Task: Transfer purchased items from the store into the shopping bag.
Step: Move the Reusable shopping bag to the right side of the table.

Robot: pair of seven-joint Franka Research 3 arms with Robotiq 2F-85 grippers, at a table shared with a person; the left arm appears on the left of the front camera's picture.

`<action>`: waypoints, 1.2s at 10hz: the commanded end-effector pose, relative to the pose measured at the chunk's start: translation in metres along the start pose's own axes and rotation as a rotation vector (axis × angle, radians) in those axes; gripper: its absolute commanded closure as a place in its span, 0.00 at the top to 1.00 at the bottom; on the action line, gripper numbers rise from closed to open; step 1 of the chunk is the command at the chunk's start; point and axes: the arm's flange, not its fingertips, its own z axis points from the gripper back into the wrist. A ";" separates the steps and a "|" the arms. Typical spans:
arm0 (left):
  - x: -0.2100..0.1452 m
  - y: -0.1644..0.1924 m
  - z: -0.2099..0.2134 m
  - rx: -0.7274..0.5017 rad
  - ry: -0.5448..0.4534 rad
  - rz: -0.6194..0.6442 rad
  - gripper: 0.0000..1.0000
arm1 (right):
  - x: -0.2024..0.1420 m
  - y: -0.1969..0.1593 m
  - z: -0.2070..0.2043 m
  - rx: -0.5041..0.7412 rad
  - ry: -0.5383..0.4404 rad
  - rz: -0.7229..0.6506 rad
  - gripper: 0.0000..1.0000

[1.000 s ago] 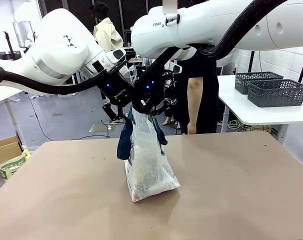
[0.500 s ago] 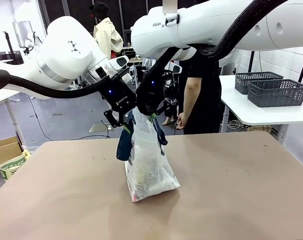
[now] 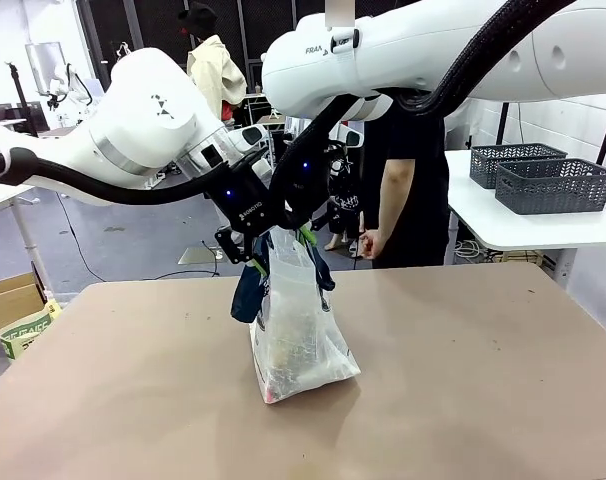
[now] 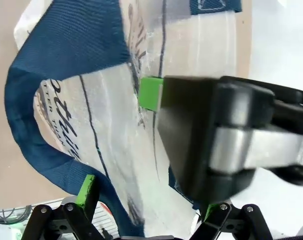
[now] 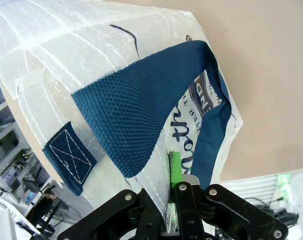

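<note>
A: Two hands at the shopping bag [image 3: 298,335] on the table [image 3: 463,380]?
B: Yes. Right hand [image 3: 301,232] is pinching its rim; left hand [image 3: 255,256], spread, is closing in on the strap, likely to open it.

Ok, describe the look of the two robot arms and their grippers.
Both arms are glossy white with rounded shells; the right arm carries black lettering and a black ribbed cable hose, and the left arm has a black hose too. The left gripper and right gripper are black with small blue lights on their bodies, white maker's print and bright green pads.
</note>
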 end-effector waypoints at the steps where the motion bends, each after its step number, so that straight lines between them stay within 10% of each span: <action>1: 0.000 -0.007 0.001 0.052 -0.006 0.019 0.80 | 0.001 0.001 -0.001 0.009 0.008 0.001 0.00; 5: 0.001 -0.005 0.006 0.086 -0.023 0.041 0.00 | 0.000 0.000 -0.001 0.006 0.015 0.039 0.00; 12: -0.005 -0.003 0.017 0.126 -0.036 0.034 0.00 | 0.002 -0.004 0.004 0.014 0.011 0.073 0.00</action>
